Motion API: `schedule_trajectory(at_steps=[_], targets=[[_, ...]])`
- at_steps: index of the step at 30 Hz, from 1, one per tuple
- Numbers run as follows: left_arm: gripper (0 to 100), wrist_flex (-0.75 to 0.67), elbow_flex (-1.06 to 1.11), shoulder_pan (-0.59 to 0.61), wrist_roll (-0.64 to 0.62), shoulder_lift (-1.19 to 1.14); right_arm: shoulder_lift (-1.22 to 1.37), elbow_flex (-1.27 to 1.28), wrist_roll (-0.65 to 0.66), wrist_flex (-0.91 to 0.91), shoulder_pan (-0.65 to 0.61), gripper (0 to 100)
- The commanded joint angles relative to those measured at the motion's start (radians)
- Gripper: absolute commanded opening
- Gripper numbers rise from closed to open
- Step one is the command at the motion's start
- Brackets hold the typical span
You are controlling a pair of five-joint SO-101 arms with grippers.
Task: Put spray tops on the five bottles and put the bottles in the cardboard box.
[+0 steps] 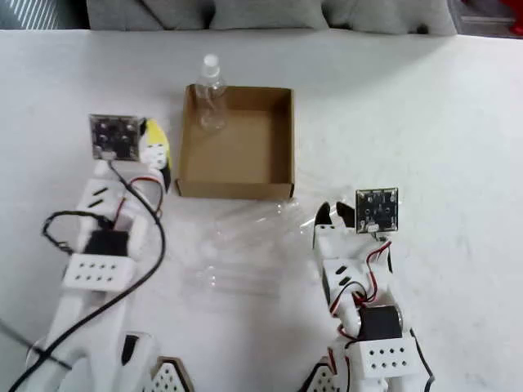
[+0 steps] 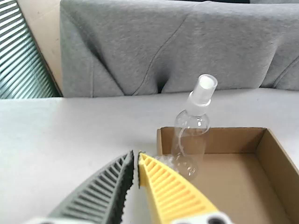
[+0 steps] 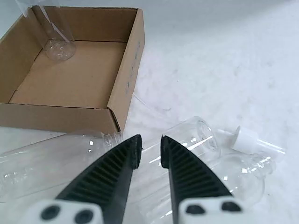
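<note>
Your table carries the whole job, and by this showing the job is at an early stage.

The cardboard box sits open between the two arms and a little beyond them. One upright bottle stands in its far corner on the left arm's side, with a white top on its neck. Count that as one of five done. From the left wrist view you cannot tell whether that top is a full spray head or only a collar.

The left gripper hangs just outside the box wall nearest it. Its grey and yellow fingers are drawn nearly together and hold nothing. The right gripper hovers low over the table in front of the box. Its black fingers stand a narrow gap apart and are also empty.

The lying bottles rest on their sides on the table between the arms, uncapped as far as their necks show. At least three can be made out in the right wrist view. Being clear, they overlap and fade into the white surface, so do not trust a firm count. From above they are little more than faint outlines.

One loose spray top lies beside the bottles with its dip tube trailing. The rest of the capping and boxing appears to remain.
</note>
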State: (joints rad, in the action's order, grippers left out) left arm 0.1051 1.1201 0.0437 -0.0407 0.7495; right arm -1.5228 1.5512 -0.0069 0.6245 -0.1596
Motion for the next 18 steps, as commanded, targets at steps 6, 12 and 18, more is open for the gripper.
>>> schedule_trajectory(at_steps=[6,12,18], targets=[[2,0.763,-0.249,0.154,0.006,0.143,-0.001,-0.006,0.014,0.01,0.01,5.3],[2,0.89,-0.206,0.354,0.006,0.113,-0.007,-0.046,0.103,0.062,0.045,5.3],[2,0.735,-0.158,0.541,0.006,-0.163,0.001,-0.247,0.147,0.272,0.015,5.6]])
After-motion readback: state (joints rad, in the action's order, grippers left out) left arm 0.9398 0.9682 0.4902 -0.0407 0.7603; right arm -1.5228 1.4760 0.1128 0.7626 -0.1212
